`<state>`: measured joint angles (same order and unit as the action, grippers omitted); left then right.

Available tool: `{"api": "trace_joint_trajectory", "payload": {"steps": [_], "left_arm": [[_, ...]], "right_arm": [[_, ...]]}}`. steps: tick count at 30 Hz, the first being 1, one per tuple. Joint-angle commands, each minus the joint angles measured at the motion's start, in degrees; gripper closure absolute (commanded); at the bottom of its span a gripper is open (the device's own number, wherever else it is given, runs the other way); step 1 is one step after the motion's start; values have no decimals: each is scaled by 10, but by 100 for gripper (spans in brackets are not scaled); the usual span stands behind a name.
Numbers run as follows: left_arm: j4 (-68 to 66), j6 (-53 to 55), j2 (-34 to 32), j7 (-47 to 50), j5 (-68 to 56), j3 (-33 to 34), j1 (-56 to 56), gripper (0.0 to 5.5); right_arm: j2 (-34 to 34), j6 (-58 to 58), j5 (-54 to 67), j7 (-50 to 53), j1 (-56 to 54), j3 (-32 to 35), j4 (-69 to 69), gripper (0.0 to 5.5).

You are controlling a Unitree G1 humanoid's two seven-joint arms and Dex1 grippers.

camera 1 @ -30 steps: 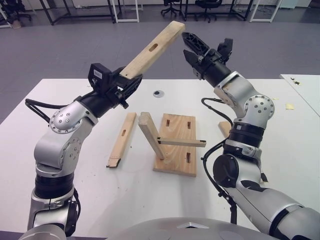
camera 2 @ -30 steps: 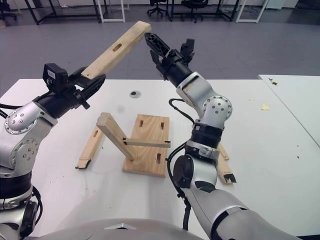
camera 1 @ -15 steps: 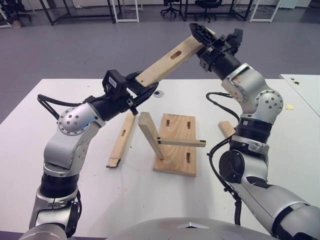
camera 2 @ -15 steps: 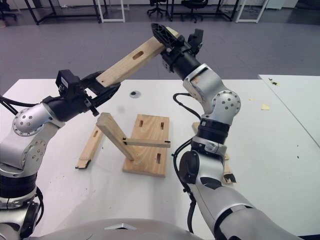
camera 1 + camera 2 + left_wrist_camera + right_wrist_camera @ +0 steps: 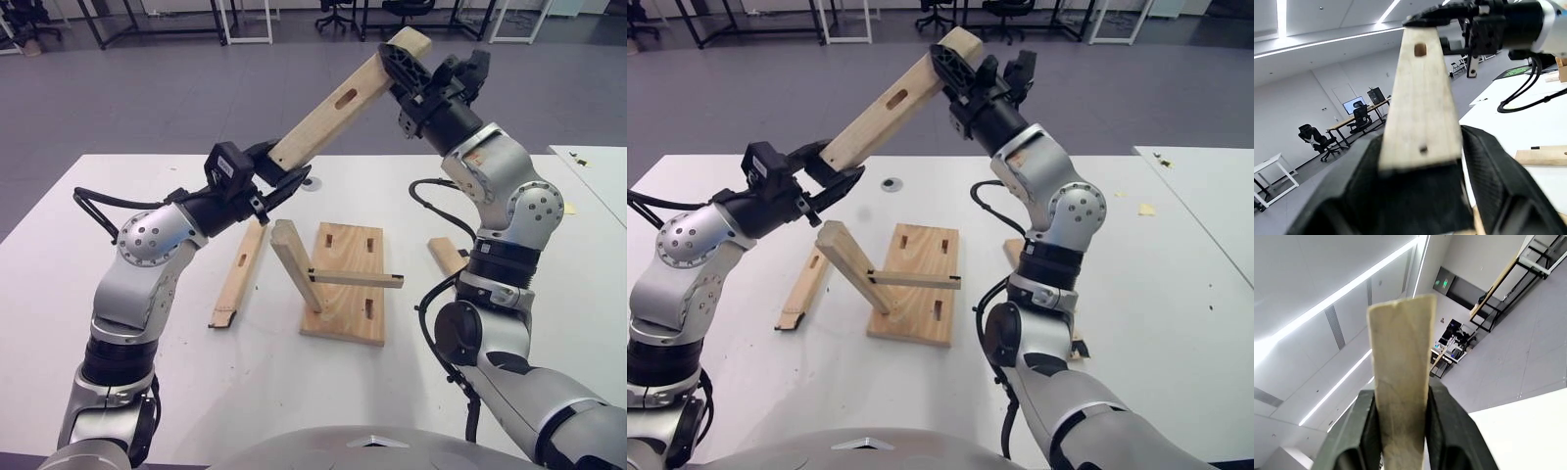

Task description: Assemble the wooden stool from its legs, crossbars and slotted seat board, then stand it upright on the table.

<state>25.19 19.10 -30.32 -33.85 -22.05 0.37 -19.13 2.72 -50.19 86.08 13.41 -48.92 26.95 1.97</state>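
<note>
Stool leg (image 5: 338,103), slanting above the far edge of the table (image 5: 245,372): left gripper (image 5: 282,174) clamps its lower end, right gripper (image 5: 404,61) its upper end.

A lab: white worktables (image 5: 59,294), office chairs (image 5: 1315,138), grey floor (image 5: 147,98), ceiling strip lights (image 5: 1347,291).

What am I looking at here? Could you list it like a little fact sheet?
Held up: raised leg, slanted above the table
Left hand: shut on its lower end
Right hand: shut on its upper end
On the table: seat board lying flat, a tilted leg set in it, a crossbar sticking from that leg
Loose: spare leg left of the board, another piece right of it
Stool: not yet assembled
</note>
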Motion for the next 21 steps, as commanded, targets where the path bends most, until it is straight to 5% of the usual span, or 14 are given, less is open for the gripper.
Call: {"api": "trace_joint_trajectory", "payload": {"steps": [1, 6, 12, 21], "left_arm": [[-34, 6, -17, 11, 25, 21, 4, 232], [-39, 60, -16, 69, 40, 78, 87, 144], [-4, 53, -81, 60, 172, -26, 264, 117], [-76, -36, -87, 7, 270, -149, 240, 117]], "right_arm": [[22, 48, -43, -11, 46, -2, -65, 448], [64, 106, -164, 17, 220, 16, -191, 448], [69, 165, -324, 11, 375, -16, -256, 448], [26, 267, -479, -74, 403, -112, -116, 448]]}}
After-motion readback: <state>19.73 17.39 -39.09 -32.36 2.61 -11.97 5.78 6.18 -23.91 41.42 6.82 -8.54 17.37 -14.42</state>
